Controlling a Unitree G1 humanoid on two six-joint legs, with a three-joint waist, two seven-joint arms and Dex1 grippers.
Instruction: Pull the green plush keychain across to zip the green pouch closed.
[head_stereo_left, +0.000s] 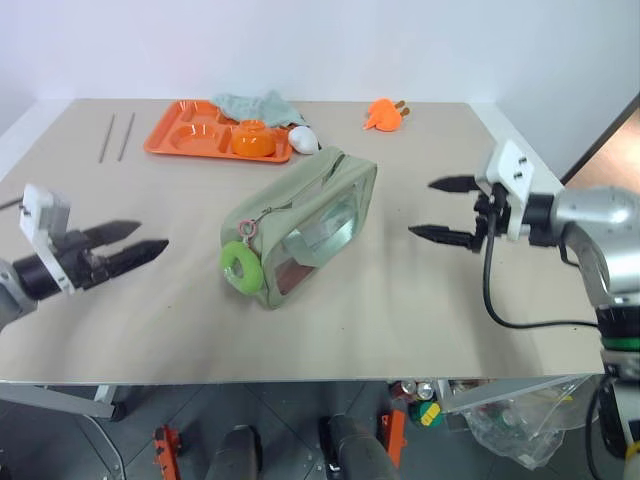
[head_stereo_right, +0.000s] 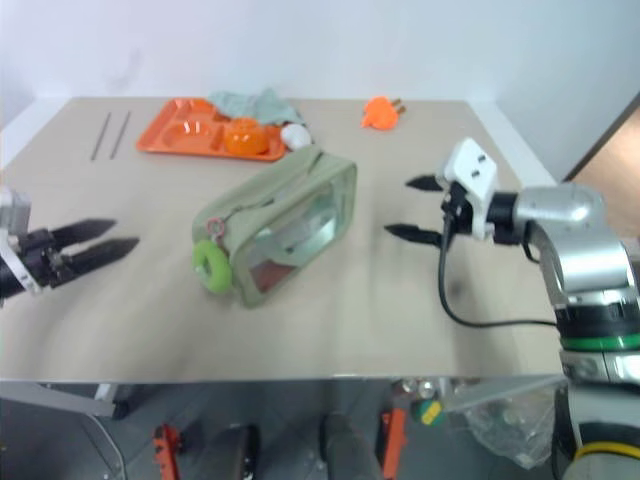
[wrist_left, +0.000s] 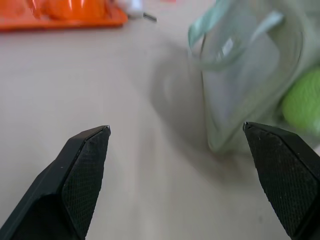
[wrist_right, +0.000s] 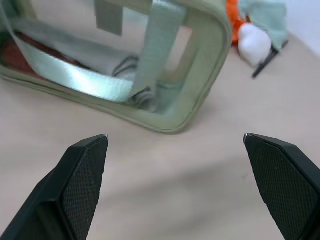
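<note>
Desk (head_stereo_left: 400, 320) surface, pale beige, carries everything. Nearest the robot, the left end effector (head_stereo_left: 133, 241) hovers over the left side of the desk with its two black fingers spread wide and nothing between them, pointing toward the middle. On the opposite side the right end effector (head_stereo_left: 447, 209) hangs at about the same depth, also spread wide and empty, pointing inward. Between them, apart from both, lies the green pouch (head_stereo_left: 305, 225), set at an angle with a clear side window facing the right end effector. The green plush keychain (head_stereo_left: 240, 262) hangs at the pouch's near end, the one closer to the left end effector, its fuzzy ring resting against the pouch's corner on a short pinkish clasp. Farther back sits an orange tray (head_stereo_left: 185, 135) holding an orange bowl (head_stereo_left: 252, 138), with a teal cloth (head_stereo_left: 255, 104) at its far edge and a white object (head_stereo_left: 304, 140) just beside it. Two thin grey sticks (head_stereo_left: 117, 135) lie left of the tray. An orange plush toy (head_stereo_left: 384, 114) sits far back on the right.
</note>
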